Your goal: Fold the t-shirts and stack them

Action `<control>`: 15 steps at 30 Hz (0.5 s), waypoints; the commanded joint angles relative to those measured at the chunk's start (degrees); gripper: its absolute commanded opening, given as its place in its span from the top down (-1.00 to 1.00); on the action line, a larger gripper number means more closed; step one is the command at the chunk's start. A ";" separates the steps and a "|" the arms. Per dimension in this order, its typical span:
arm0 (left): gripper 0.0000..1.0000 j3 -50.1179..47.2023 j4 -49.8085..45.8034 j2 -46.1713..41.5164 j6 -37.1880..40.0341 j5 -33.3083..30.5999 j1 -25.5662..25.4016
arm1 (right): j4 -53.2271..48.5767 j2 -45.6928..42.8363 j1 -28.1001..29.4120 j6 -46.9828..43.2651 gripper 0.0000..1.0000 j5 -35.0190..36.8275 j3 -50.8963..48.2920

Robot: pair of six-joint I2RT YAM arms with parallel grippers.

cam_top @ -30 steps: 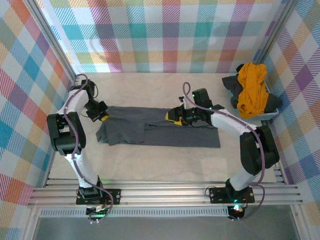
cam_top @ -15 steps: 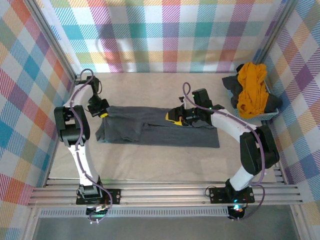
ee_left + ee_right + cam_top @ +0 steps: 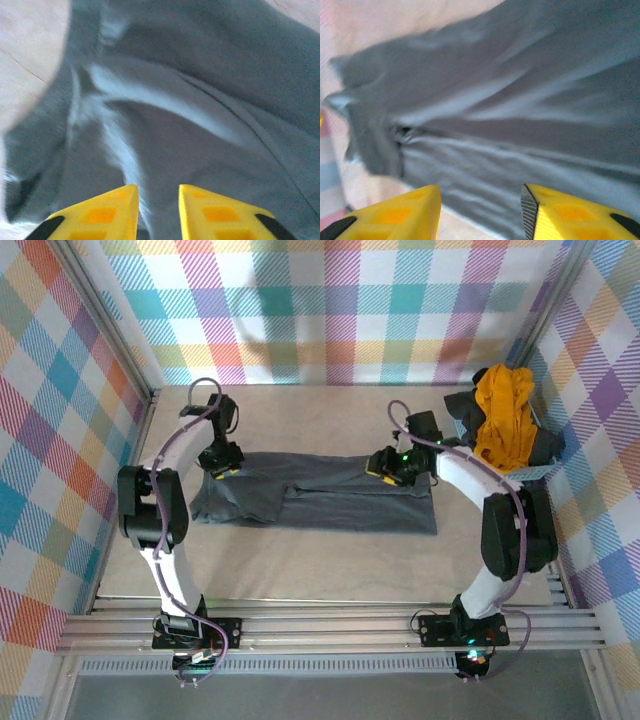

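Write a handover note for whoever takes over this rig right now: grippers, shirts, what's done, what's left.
Left gripper: open, empty, above the slate-grey t-shirt at its left end.
Right gripper: open, empty, above it near its right end.
It lies on the table as a long band, apparently folded lengthwise.
The mustard-yellow t-shirt and dark grey t-shirt are heaped in the blue basket, far right.
Left: finish this fold, fold the other two, stack all three.

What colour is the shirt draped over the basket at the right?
The t-shirt is mustard yellow, clearest in the top external view.
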 commanded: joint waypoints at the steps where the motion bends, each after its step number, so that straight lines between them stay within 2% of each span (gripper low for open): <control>1: 0.53 -5.44 7.09 0.28 -12.35 11.13 -0.16 | -7.35 4.78 -2.97 -3.28 0.09 7.93 3.94; 4: 0.58 -6.62 9.70 3.75 -17.05 12.14 -0.07 | -11.35 10.78 -3.96 -6.15 0.11 11.37 9.03; 8: 0.61 -5.46 9.32 8.38 -18.02 9.57 0.38 | -17.27 17.47 -3.96 -7.70 0.15 16.37 13.66; 12: 0.60 -2.40 8.03 12.14 -16.30 7.71 0.87 | -21.81 20.00 -3.76 -8.04 0.15 17.83 13.71; 15: 0.59 2.89 7.31 15.76 -13.97 7.92 1.41 | -23.45 18.14 -3.04 -8.00 0.15 18.68 10.40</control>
